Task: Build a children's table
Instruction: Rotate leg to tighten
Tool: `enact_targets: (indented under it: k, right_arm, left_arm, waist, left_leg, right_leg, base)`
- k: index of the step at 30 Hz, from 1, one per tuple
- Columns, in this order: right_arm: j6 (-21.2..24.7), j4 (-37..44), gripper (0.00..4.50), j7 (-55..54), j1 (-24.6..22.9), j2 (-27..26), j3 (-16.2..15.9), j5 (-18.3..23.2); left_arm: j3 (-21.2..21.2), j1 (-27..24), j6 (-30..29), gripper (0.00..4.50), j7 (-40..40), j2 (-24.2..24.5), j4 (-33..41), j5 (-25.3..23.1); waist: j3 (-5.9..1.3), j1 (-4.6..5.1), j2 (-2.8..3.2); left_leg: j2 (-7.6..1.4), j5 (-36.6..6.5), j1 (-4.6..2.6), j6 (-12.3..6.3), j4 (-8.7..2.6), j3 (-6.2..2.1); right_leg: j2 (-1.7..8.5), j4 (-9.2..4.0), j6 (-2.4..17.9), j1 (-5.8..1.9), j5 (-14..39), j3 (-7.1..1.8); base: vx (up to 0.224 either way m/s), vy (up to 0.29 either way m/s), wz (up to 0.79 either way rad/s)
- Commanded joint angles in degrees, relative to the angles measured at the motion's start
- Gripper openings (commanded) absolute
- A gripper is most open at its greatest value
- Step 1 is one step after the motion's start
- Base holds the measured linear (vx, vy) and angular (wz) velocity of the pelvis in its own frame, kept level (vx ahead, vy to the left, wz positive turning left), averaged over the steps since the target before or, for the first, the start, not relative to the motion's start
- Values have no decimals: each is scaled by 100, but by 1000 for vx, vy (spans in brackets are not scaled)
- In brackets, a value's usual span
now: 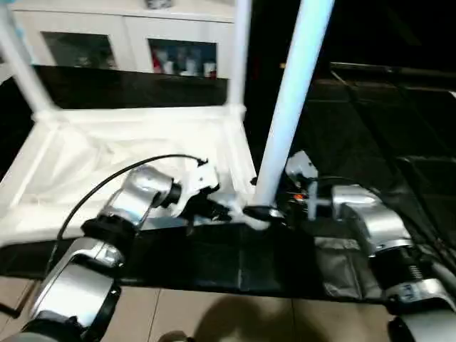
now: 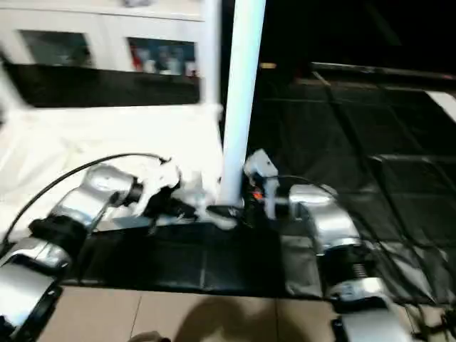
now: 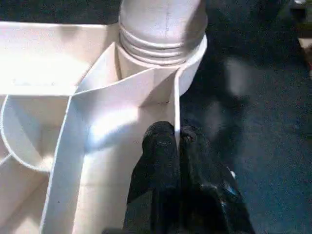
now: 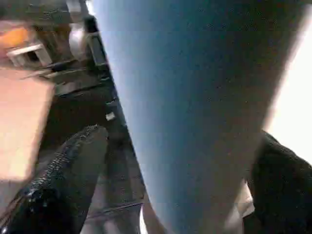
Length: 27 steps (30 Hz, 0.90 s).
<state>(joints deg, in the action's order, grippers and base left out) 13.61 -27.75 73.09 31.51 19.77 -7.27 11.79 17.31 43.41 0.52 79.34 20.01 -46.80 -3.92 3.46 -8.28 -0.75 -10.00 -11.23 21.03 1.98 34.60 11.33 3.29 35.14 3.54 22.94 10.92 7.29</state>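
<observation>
Evidently steadying the table top [image 1: 128,153], left gripper [image 3: 176,139] fingers clamp its rim beside the leg [image 1: 288,107], right gripper [image 4: 170,170] fingers apart around it.

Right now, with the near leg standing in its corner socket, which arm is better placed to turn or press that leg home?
Right. The right gripper has its open fingers either side of the leg. The left gripper is shut on the tabletop's rim, bracing it.

we see the left gripper [image 3: 178,139] pinching a thin rib of the tabletop [image 3: 58,63], leg [image 3: 163,22] seated in its corner socket.
</observation>
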Motion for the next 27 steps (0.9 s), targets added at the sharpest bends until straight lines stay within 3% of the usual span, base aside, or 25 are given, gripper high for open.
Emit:
enact_targets:
  k: [1, 6, 9, 27]
  right_arm:
    - [14, 63, 437, 381, -4, 126, -30, 118]
    - [68, -87, 437, 920, 66, 290, -98, 196]
    - [37, -216, 410, 1100, 122, 323, -153, 189]
    - [60, -325, 254, 1527, 161, 291, -255, 347]
  left_arm:
    - [137, 45, 198, 0, 397, -23, 256, 134]
    - [249, -64, 407, 0, 698, 94, 353, 110]
    - [283, -156, 453, 0, 884, 175, 482, 160]
    - [305, -306, 501, 0, 1063, 287, 703, 236]
  waist:
    - [-464, 3, 12]
    - [-464, -25, -6]
    - [-467, -28, -35]
    - [-474, -46, -16]
  left_leg:
    - [-476, -402, -88, -540, -324, -199]
    - [-465, -394, -71, -518, -322, -202]
    - [-457, -397, -63, -479, -321, -202]
    - [-458, -324, -64, -506, -316, -202]
  right_leg:
    - [714, -405, 819, -370, 723, -469]
    - [714, -405, 797, -368, 804, -457]
    - [716, -414, 752, -378, 961, -450]
    - [700, -407, 719, -361, 938, -449]
  base:
    - [0, 0, 0]
    - [0, 0, 0]
    - [0, 0, 0]
    - [0, 0, 0]
